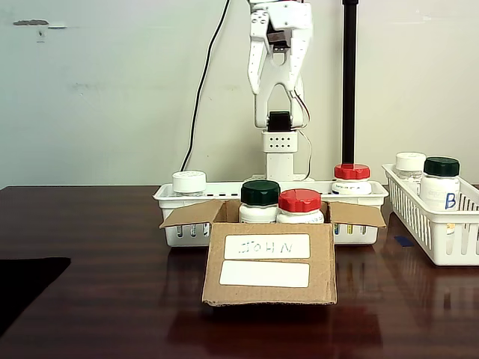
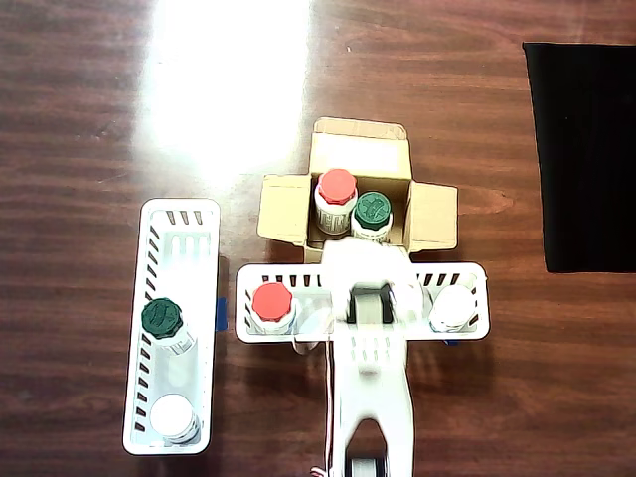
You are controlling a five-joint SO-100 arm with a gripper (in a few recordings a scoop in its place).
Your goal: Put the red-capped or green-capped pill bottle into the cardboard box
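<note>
In the fixed view you are looking at the cardboard box [image 1: 269,258] sitting on the counter [image 1: 97,299] with its labels facing the camera and its flaps [image 1: 191,215] folded outward, which is keeping the top clear for dropping things in. A green-capped bottle [image 1: 260,201] and a red-capped bottle [image 1: 300,206] are standing upright side by side inside it, caps poking above the rim, so the job is looking done or nearly so. Behind the box, a long white basket [image 1: 174,196] is holding a white-capped bottle [image 1: 189,182] and another red-capped bottle [image 1: 352,179], and a second basket [image 1: 438,224] at the right is holding two more. The arm [image 1: 279,67] is rising tall behind the baskets, folded up well above everything, and the tool's fingers are not showing plainly enough for you to tell whether they are wide or narrow. In the overhead view you are seeing the same two bottles, red [image 2: 336,196] and green [image 2: 373,212], touching each other inside the box [image 2: 358,139], while the arm [image 2: 370,378] is covering the middle of the long basket [image 2: 475,328], just beside the box.
</note>
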